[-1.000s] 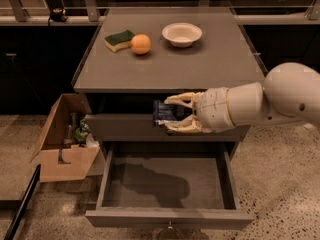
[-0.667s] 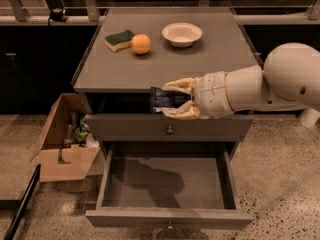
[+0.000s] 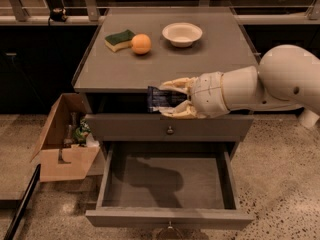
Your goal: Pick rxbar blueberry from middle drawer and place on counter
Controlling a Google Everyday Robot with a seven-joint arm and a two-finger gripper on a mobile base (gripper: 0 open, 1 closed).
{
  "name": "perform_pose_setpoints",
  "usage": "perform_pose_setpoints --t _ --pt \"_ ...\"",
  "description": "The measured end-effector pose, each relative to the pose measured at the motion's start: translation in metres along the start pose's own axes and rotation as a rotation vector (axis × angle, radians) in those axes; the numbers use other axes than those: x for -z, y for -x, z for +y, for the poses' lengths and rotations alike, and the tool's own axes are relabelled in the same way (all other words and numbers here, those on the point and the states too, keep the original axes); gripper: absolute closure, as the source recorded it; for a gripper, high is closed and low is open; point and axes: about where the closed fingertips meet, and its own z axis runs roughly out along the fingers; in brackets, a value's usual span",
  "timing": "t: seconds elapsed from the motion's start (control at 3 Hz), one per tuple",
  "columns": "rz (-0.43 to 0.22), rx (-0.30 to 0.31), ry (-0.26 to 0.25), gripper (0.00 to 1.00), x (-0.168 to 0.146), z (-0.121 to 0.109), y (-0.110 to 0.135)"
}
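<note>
Kitchen-like work area: grey counter (image 3: pixel 215 59) with white bowl (image 3: pixel 182 34), sponge (image 3: pixel 119 39) and orange (image 3: pixel 141 44), speckled floor (image 3: pixel 280 184). The gripper (image 3: pixel 169 100) clasps the rxbar blueberry (image 3: pixel 158 99) at the counter's front edge.

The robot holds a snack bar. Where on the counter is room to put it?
The counter is bare across its front half, from the sponge, orange and white bowl row to the front edge, where the gripper holds the rxbar blueberry. The right side past the bowl is free too. The back is partly taken.

Green-yellow sponge (image 3: pixel 119 39), orange (image 3: pixel 141 44), white bowl (image 3: pixel 182 34), open cardboard box (image 3: pixel 62 151)
</note>
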Motion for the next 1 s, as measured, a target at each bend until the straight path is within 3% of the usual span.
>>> perform_pose_setpoints --t 0.33,0.67,1.0 --pt "-0.003 0.041 0.006 1.00 -0.006 -0.021 -0.007" --pt "0.007 0.104 -0.004 1.00 -0.004 -0.066 -0.012" --pt "0.017 0.132 -0.019 1.00 0.001 -0.091 -0.016"
